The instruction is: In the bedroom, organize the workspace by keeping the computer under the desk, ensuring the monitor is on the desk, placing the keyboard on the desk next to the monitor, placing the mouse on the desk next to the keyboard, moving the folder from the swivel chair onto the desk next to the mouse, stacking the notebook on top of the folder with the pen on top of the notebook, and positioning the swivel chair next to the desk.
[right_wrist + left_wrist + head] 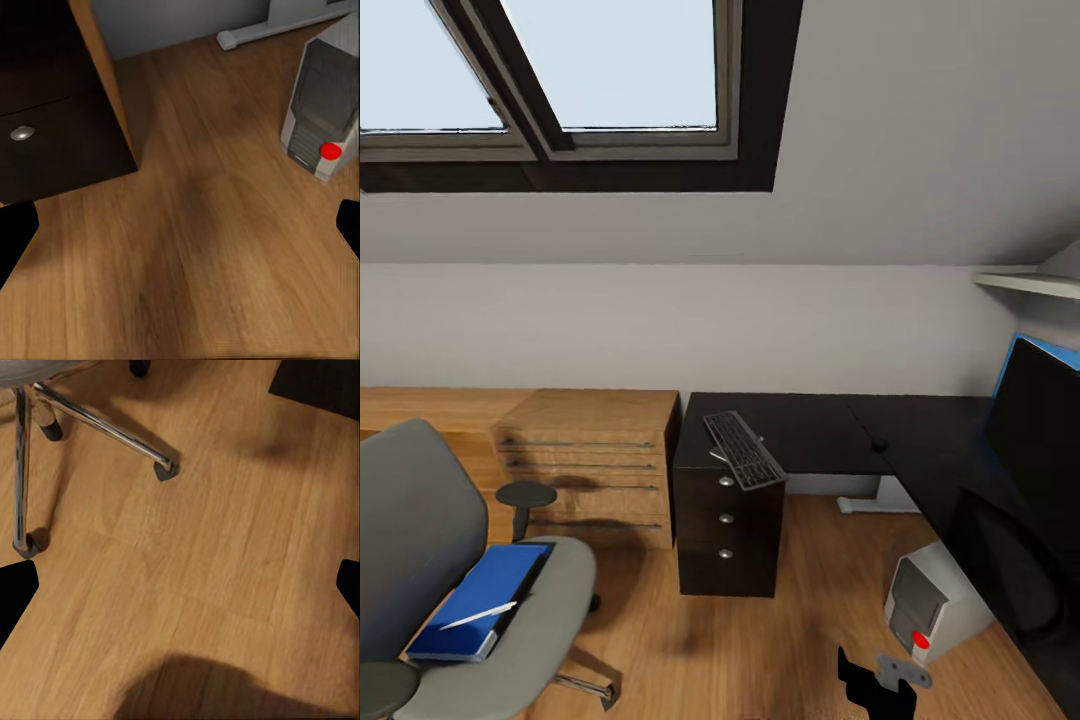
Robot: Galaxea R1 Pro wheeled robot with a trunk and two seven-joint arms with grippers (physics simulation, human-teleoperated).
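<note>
The grey swivel chair [420, 560] stands at the lower left, away from the desk. On its seat lies the blue folder [485, 595] with the pen [478, 615] across it; a dark strip along the folder's side may be the notebook. The keyboard [745, 450] lies askew on the black desk [820, 425], overhanging the drawer unit [727, 530]. The small black mouse [879, 444] sits farther right. The monitor [1040, 430] stands at the right edge. The computer [940, 600] [322, 112] stands on the floor under the desk. My right gripper [180, 232] [872, 688] and left gripper [180, 585] hang open above bare floor.
A light-wood drawer chest [590, 460] stands between chair and desk. The chair's chrome legs [97, 427] and a castor [165, 471] lie near my left gripper. A white desk foot [277, 30], a wall shelf [1030, 283] and the monitor's blue edge are also there.
</note>
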